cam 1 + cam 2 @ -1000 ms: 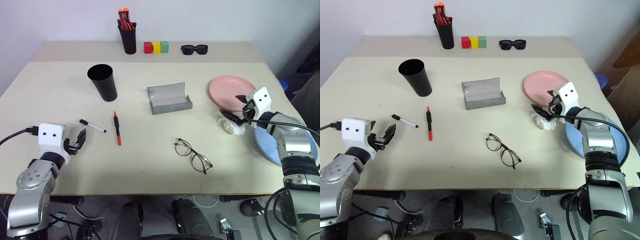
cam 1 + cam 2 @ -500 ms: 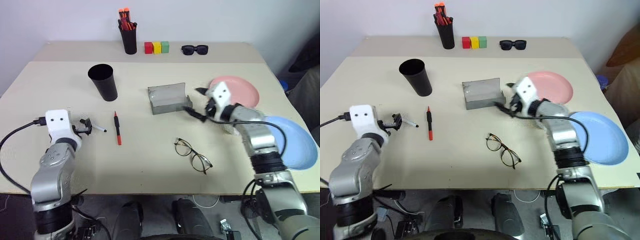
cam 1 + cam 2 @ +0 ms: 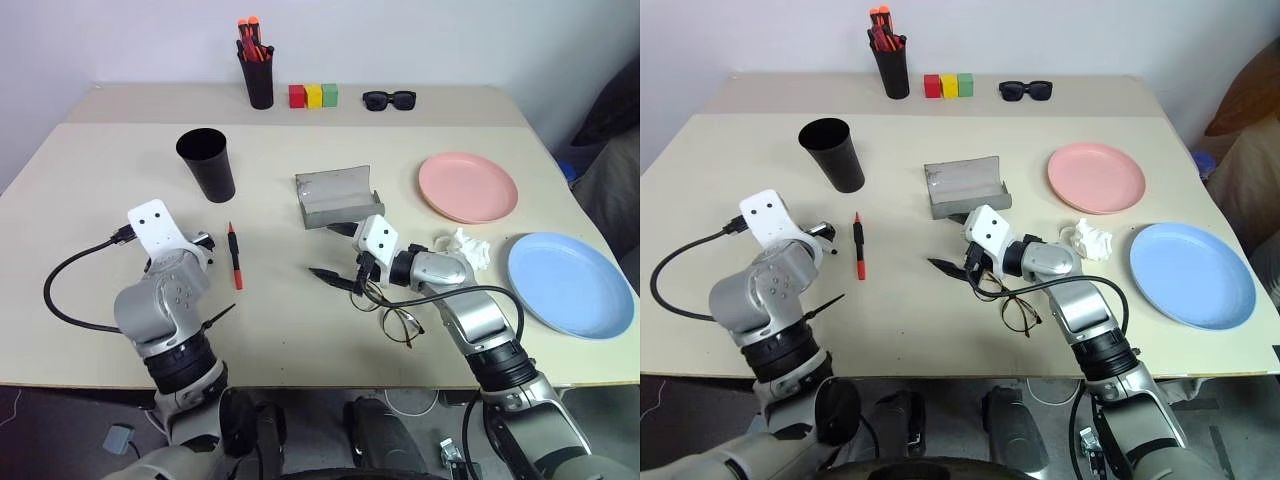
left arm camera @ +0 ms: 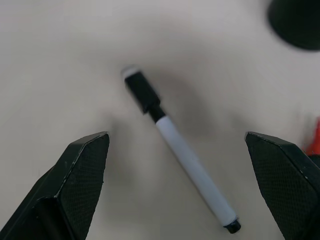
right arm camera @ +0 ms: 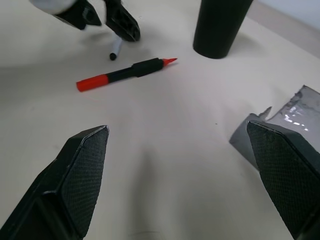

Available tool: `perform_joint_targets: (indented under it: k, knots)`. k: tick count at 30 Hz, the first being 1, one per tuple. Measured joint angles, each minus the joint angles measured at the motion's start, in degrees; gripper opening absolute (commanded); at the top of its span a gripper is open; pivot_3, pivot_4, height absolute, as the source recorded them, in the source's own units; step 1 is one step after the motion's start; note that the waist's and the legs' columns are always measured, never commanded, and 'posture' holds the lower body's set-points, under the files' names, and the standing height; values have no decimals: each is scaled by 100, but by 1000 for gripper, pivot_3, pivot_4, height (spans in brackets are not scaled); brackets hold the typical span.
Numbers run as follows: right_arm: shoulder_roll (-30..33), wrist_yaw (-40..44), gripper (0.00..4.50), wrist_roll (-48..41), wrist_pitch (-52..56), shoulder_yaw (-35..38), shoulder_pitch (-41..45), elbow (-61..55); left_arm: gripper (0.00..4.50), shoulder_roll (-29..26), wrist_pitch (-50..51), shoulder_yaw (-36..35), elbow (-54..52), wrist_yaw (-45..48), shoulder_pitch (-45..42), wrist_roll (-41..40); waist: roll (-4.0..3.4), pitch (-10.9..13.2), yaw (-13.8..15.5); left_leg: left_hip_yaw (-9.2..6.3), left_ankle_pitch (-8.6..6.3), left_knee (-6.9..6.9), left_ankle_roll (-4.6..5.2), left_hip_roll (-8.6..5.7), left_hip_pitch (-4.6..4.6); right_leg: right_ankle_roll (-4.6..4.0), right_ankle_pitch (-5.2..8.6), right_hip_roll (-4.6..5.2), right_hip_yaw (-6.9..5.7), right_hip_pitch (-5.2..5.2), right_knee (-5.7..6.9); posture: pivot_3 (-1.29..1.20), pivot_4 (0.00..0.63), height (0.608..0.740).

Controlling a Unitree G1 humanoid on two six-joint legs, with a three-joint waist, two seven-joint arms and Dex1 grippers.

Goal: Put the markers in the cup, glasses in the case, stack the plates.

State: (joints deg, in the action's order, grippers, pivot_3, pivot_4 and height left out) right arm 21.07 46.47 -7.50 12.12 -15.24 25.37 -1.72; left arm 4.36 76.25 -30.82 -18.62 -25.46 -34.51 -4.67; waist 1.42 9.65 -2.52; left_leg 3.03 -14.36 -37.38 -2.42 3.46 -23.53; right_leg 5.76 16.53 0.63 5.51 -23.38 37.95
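Currently the left gripper (image 4: 180, 165) hangs over the white marker (image 4: 177, 150), fingers spread wide, one on each side, not touching it. The marker lies flat on the table (image 3: 100, 170), with the red marker (image 3: 234, 257) just beside it. The cup (image 3: 208, 165) stands upright beyond both markers, empty as far as visible. The right gripper (image 3: 338, 254) sits near table centre, fingers wide apart, holding nothing. It is just in front of the open grey case (image 3: 338, 197) and right beside the glasses (image 3: 392, 312); the glasses lie on the table outside the case. The pink plate (image 3: 467, 187) and blue plate (image 3: 570, 285) lie apart, unstacked, a crumpled tissue (image 3: 462, 248) between them.
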Motion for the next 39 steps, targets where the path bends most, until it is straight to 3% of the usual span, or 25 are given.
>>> perform_joint_targets:
  k: [5,7,12,15,21,25,29,34,39]
  knots:
    - [8,-36,4500,27,10,-7,-52,-49,4448,-93,136,-162,387,-105,-280,190,0,0,7,-1,3,1,-6,-4,0,0,0,2,0,1,1,0,150,732]
    - [17,-75,4500,44,41,-5,-87,-70,3926,-169,187,-165,505,-102,-364,249,0,0,2,-2,4,2,-7,-4,1,0,0,2,0,0,3,0,150,732]
    - [30,-164,4500,54,129,0,-175,-162,1637,-126,168,-240,547,-151,-433,338,0,0,-5,-2,6,7,-11,-3,2,0,0,1,0,-1,3,0,150,732]
    - [32,-212,4500,55,157,0,-178,-192,17,-121,78,-319,555,-227,-432,423,0,0,0,-2,7,7,-12,-4,2,0,0,2,0,-1,3,0,150,732]
    - [34,-275,4500,54,196,5,-175,-273,17,-151,-793,-490,599,-119,-395,371,3,2,7,-2,7,8,-14,-4,2,0,0,3,0,-1,3,0,150,732]
    - [-107,-538,4500,40,342,139,-44,-243,17,-959,-2451,28,598,629,-256,335,21,12,1,0,15,16,-27,-2,0,-2,-1,2,0,-9,7,0,150,732]
    - [-525,-1031,4500,-57,527,490,425,-146,17,-1931,-3993,1108,870,1605,-550,530,22,12,56,1,16,15,-29,-5,0,-4,-2,7,-4,-4,3,0,150,732]
    - [-1116,-1803,4500,-148,570,923,860,-5,17,-2110,-5702,1998,2734,1767,-1534,884,22,12,160,7,14,14,-23,-7,-3,-3,-1,8,-3,-7,-2,0,150,732]
    - [-1128,-2031,4500,-84,493,976,876,101,17,-2082,-7037,2110,4717,1644,-2182,938,22,12,140,9,13,16,-21,-4,-40,-2,-1,4,-3,-46,2,0,150,732]
